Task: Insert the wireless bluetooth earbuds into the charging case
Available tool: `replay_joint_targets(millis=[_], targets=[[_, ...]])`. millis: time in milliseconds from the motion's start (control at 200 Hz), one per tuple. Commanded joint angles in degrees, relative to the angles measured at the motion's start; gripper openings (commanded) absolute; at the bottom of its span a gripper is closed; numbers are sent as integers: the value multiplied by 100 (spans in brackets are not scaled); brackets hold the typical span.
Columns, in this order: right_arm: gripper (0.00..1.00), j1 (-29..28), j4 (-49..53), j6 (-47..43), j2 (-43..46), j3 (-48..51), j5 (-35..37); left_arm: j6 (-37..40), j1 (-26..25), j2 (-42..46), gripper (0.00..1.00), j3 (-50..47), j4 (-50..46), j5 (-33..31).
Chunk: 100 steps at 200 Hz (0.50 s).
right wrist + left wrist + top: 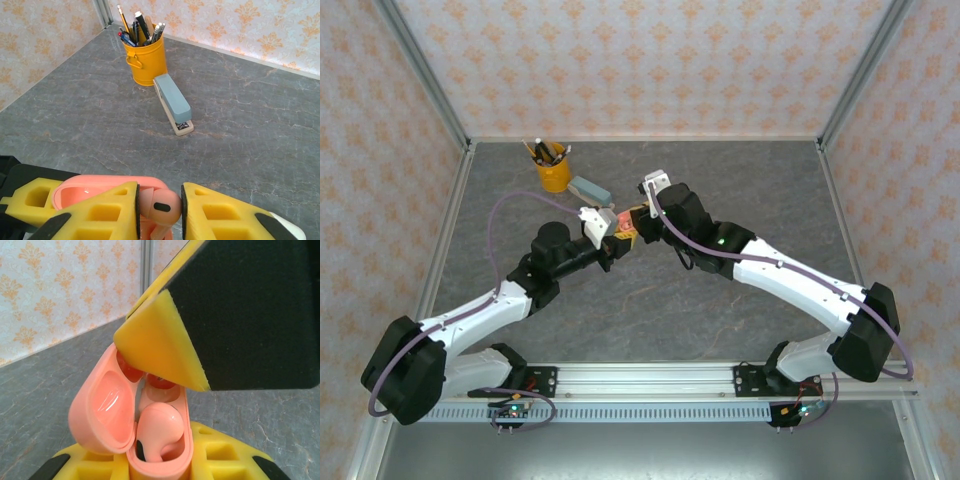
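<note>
- Top view: left gripper (pixel 611 238) clamped on the salmon charging case (pixel 623 237), held above the middle of the worktop (pixel 650 310). The right gripper (pixel 636 226) meets it from 2 o'clock. Pen cup (pixel 553 172) and stapler (pixel 588 188) stand at 11 o'clock.
- Left wrist view: lid (pixel 100 410) swung open towards 9 o'clock. One salmon earbud (pixel 159 430) sits in its socket, with a right-gripper finger (pixel 160 350) hanging clear above it.
- Right wrist view: jaws narrowly spread, with the earbud in the gap. I judge the earbud is pinched.
- Handling: I rate the earbud light, glossy and slippery. I would grip it across the bulb, stem down.
- Markings: no brand or writing legible.
</note>
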<state>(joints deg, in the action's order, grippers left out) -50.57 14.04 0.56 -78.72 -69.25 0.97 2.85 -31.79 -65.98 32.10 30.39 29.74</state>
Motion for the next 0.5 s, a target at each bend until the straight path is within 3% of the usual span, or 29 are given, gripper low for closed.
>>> replay_joint_targets(millis=[0, 495], targets=[[25, 34, -138, 111, -30, 105, -97, -39, -67, -3, 0, 220, 283, 32], [24, 29, -47, -169, -5, 285, -88, -74, -83, -52, 0, 280, 365, -29]])
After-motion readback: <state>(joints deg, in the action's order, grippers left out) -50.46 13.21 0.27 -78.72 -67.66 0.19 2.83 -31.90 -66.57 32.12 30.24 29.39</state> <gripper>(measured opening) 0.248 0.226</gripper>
